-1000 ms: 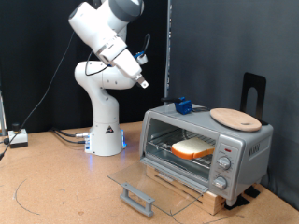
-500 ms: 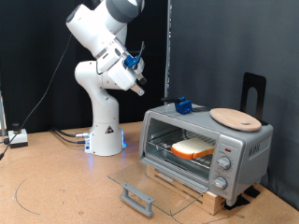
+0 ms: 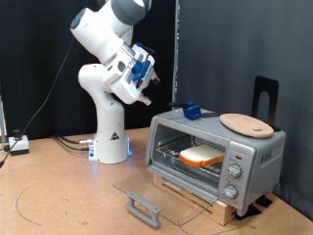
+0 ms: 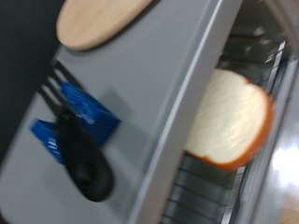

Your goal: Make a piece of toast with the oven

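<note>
The silver toaster oven (image 3: 249, 155) stands at the exterior view's right on a wooden base, its glass door (image 3: 156, 194) folded down flat. The piece of toast (image 3: 201, 155) lies on the wire rack inside; the wrist view shows its pale face and orange crust (image 4: 232, 117) on the rack. My gripper (image 3: 147, 94) hangs high in the air to the exterior view's left of the oven, well clear of it, with nothing seen in it. Its fingers do not show in the wrist view.
A round wooden board (image 3: 246, 123) lies on the oven's top, also in the wrist view (image 4: 93, 21). A small blue and black object (image 3: 191, 111) sits on the top's far corner. A black stand (image 3: 264, 93) rises behind the oven. The door handle (image 3: 145, 208) juts forward.
My hand has turned at the wrist. The toast, door and board have not moved.
</note>
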You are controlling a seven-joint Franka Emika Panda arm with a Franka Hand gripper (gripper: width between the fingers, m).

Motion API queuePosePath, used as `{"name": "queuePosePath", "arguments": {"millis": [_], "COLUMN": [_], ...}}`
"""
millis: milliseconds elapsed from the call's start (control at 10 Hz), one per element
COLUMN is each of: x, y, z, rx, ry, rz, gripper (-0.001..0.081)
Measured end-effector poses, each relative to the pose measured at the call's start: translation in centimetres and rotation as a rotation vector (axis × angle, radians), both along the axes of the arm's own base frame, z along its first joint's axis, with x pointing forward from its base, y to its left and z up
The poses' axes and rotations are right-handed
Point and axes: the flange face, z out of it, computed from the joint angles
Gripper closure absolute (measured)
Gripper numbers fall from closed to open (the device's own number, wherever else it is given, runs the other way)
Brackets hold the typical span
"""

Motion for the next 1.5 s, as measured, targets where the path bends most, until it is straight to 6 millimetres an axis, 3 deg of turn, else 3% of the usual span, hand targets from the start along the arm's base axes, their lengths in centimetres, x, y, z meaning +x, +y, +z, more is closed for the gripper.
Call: {"name": "queuePosePath", "arguments": {"millis": [400,800,1500], "x": [1.9,2.0,6.0], "y": [-3.0,-3.5,-11.1], "z": [-0.5,-1.1,-3.4], "rx": [0.255,0.183,0.197], "ry": [0.398,0.342,0.477], "rz": [-0.084,-0.053,-0.049], "gripper": [-0.0001,-0.0001,-0.0001]}}
